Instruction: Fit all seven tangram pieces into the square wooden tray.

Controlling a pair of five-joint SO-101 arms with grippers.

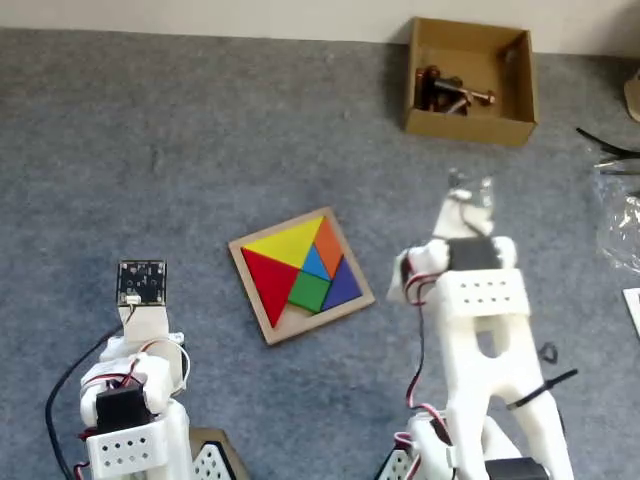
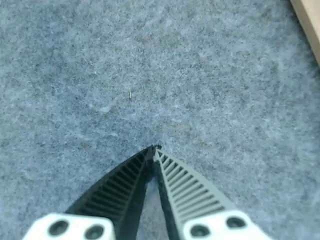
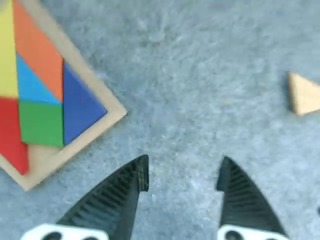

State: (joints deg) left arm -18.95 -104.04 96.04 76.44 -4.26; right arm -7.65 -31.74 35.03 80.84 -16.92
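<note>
At mid-table the tray holds six coloured pieces, with one small triangular gap left bare at its near edge. Far right, a box holds brown and metal oddments. Right of the tray the right gripper hangs open and empty; near left, the left gripper is closed on nothing. A tan triangle lies right of the tray, probably the last piece: light, stiff and thin, best pinched across its edges.
</note>
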